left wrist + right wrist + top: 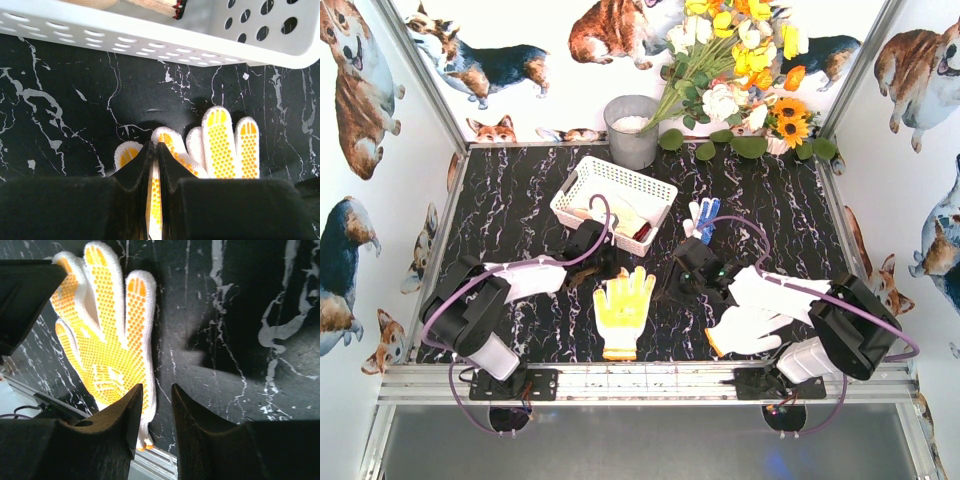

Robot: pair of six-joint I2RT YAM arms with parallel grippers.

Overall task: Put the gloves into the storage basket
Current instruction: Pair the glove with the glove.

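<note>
A yellow-dotted white glove lies palm up on the black marble table, in front of the white lattice storage basket. My left gripper is shut on one finger of this glove, pinching it between the pads. My right gripper is open and empty, low over the table just right of the same glove. A cream glove with a red cuff lies in the basket. A white and blue glove lies right of the basket. A white glove with an orange cuff lies by the right arm.
A round grey metal bucket stands behind the basket, with a bunch of flowers lying at the back right. The basket's near wall is close ahead of the left gripper. The metal front rail runs along the near edge.
</note>
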